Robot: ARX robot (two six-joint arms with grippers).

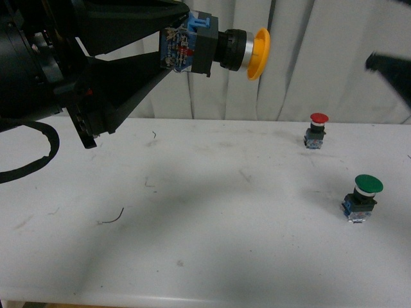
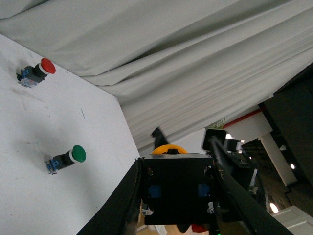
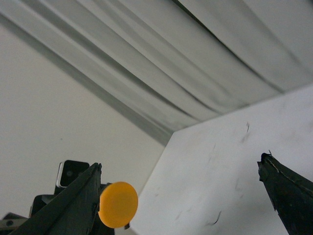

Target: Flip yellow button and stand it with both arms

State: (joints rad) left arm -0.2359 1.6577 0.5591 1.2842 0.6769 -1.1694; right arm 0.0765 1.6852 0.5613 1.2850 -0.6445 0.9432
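The yellow button hangs high above the white table, lying sideways with its yellow-orange cap turned to the right. My left gripper is shut on its blue-and-black contact block. In the left wrist view the block fills the gap between the black fingers, and the cap's rim peeks over it. My right gripper is open and holds nothing. In its view the cap faces the camera close beside one finger. One right finger shows at the front view's far right.
A red-capped button stands upright at the table's back right, and a green-capped button stands nearer, at the right. A pale curtain hangs behind the table. A thin dark thread lies left of centre.
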